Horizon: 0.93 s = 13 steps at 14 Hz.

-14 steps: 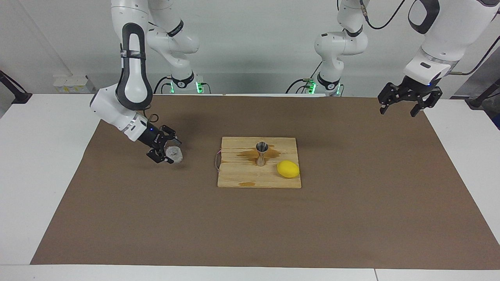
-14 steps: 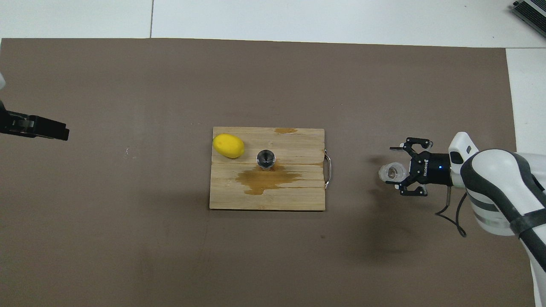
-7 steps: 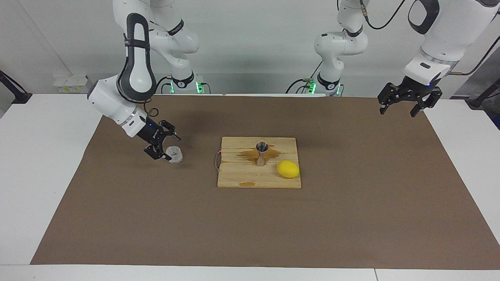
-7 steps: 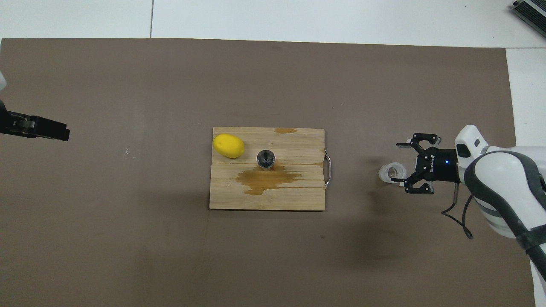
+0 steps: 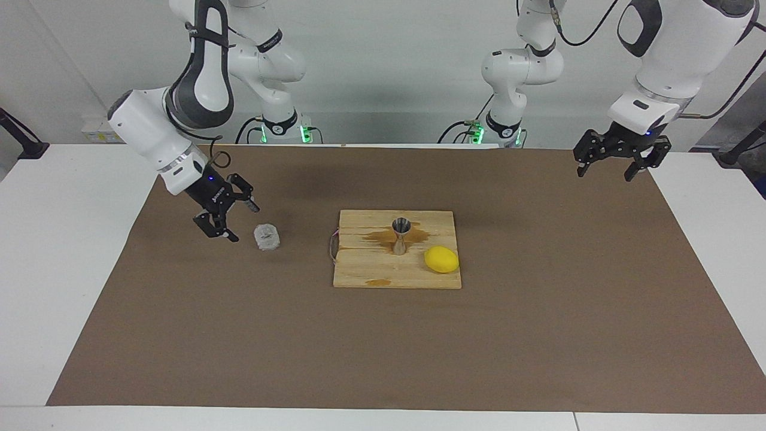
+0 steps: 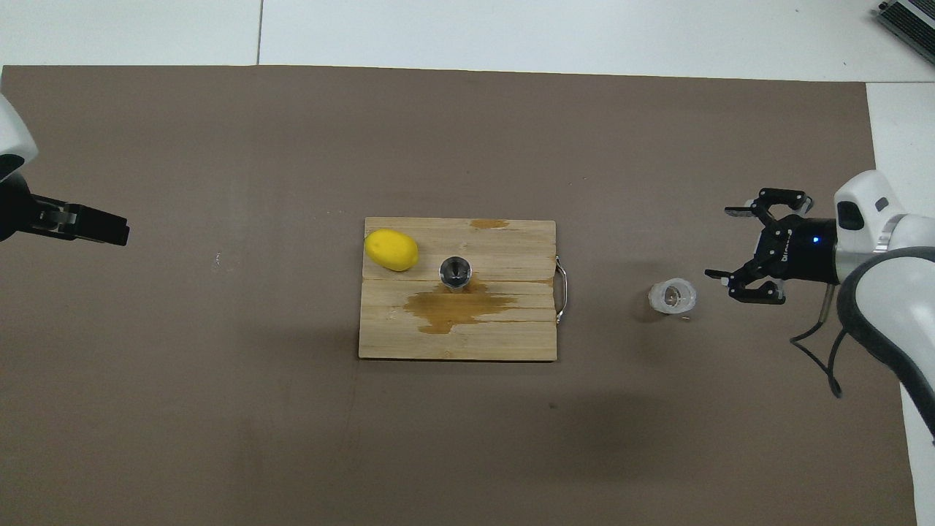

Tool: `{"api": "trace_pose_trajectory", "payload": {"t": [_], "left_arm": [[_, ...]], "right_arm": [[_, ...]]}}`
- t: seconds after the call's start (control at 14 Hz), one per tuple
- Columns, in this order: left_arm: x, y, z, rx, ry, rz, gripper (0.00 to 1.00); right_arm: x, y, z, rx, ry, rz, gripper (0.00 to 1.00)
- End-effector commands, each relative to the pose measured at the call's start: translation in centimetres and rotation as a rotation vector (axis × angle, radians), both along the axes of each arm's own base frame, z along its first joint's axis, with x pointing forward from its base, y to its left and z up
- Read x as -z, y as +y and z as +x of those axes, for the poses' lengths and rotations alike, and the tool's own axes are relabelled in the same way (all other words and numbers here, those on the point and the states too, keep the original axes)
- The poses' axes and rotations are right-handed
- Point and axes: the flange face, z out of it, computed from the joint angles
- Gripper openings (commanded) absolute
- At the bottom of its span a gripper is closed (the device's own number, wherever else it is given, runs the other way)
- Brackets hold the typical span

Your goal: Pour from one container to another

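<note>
Bumpy glass cup (image 5: 267,237), hourglass steel jigger (image 5: 400,236)

One camera sits high across the table (image 5: 36,251), facing both robots from a distance. The other hangs above the robots' end, looking steeply down and forward. Both share the brown mat (image 5: 538,335) and wooden board (image 6: 511,343), half a turn apart.

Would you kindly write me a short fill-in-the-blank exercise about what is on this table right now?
1. The steel jigger stands upright on the wooden ____.
2. The yellow fruit beside the jigger is a ____.
3. The glass cup sits on the brown mat, toward the ____ arm's end of the table.
4. The right gripper is open and holds ____.

Missing words: board; lemon; right; nothing
</note>
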Motion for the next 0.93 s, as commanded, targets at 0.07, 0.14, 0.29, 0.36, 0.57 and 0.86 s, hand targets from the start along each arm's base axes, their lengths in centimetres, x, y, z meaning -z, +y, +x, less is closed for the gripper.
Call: {"api": "trace_pose_trajectory", "payload": {"t": [0.07,0.14,0.29,0.36,0.57,0.86], "left_arm": [[-0.5,0.2,-0.1,0.017,-0.029,0.018,1.00],[-0.7,0.5,-0.1,0.009,-0.033,0.012,1.00],[-0.9,0.7,0.0,0.004,-0.039,0.009,1.00],[-0.8,0.6,0.1,0.004,-0.040,0.008,1.00],[-1.4,1.8,0.2,0.003,-0.051,-0.011,1.00],[-0.7,0.8,0.6,0.025,-0.035,-0.009,1.00]], "right_arm": [[-4.9,0.6,0.4,0.140,0.063,-0.052,1.00],[-6.3,0.9,0.5,0.183,0.112,-0.066,1.00],[-8.2,2.4,0.8,0.274,0.168,-0.133,1.00],[-9.5,2.8,1.1,0.328,0.167,-0.153,1.00],[-11.2,3.1,1.4,0.520,0.202,-0.115,1.00],[-13.6,3.0,1.6,0.783,0.254,-0.084,1.00]]}}
